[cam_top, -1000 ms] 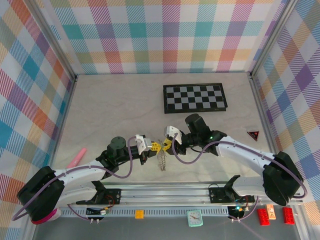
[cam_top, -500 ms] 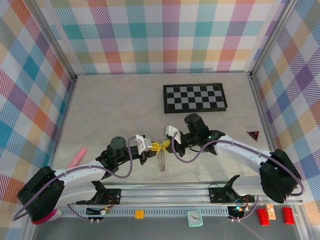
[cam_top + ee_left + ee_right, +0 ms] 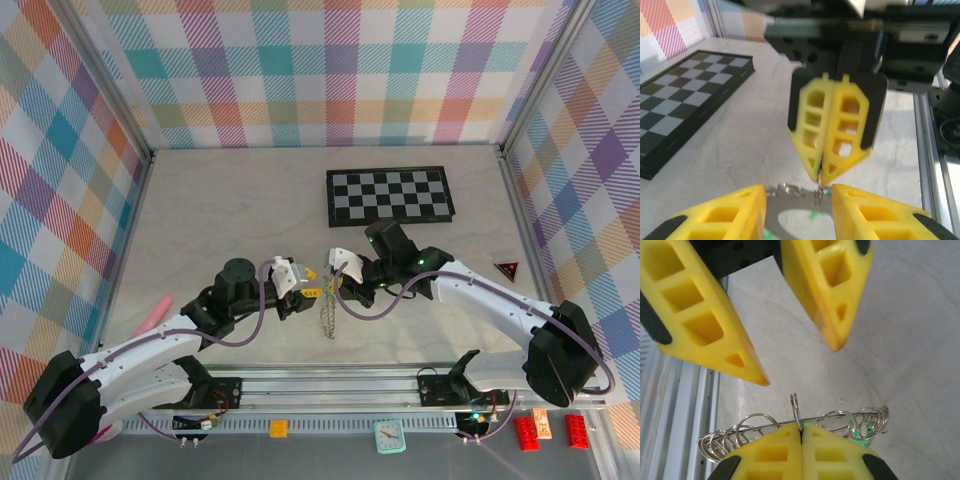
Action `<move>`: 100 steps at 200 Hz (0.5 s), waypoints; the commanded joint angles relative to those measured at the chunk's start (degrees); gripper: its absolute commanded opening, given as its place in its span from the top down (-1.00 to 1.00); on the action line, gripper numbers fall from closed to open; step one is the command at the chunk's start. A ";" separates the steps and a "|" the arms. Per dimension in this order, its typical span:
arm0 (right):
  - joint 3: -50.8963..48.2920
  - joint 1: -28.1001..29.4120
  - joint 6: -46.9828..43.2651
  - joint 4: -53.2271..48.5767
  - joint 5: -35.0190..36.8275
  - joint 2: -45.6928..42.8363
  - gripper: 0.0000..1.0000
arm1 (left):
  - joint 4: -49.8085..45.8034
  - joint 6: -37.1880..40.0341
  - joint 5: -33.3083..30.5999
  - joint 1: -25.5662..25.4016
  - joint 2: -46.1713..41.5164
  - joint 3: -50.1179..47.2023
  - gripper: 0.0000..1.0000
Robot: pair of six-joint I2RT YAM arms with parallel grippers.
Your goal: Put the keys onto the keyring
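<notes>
The keyring (image 3: 327, 312) hangs edge-on between the two grippers above the table's near middle. In the right wrist view it is a thin plate (image 3: 840, 416) with several small wire loops along its edge. My right gripper (image 3: 801, 427) is shut on one upright small loop (image 3: 795, 407) of it. Green bits of the keys (image 3: 861, 433) show behind the loops. My left gripper (image 3: 798, 189) is open, and the grey ring plate (image 3: 771, 212) lies between its yellow fingers. The right gripper (image 3: 821, 176) pinches the loop just in front of it. Green specks of the keys (image 3: 814, 215) show through the ring's hole.
A black-and-white checkerboard (image 3: 390, 195) lies at the back right of the table. A red triangle (image 3: 508, 269) sits by the right wall and a pink stick (image 3: 153, 315) by the left. A metal rail (image 3: 330, 385) runs along the near edge.
My right gripper closed on a small loop of the keyring. My left gripper, shut before, has opened and let go. Both wrists have shifted slightly toward the back of the table.
</notes>
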 commanded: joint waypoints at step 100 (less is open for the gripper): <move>9.94 6.08 -6.09 -9.93 5.71 3.87 1.00 | -1.38 1.69 3.87 -0.31 3.48 1.05 0.57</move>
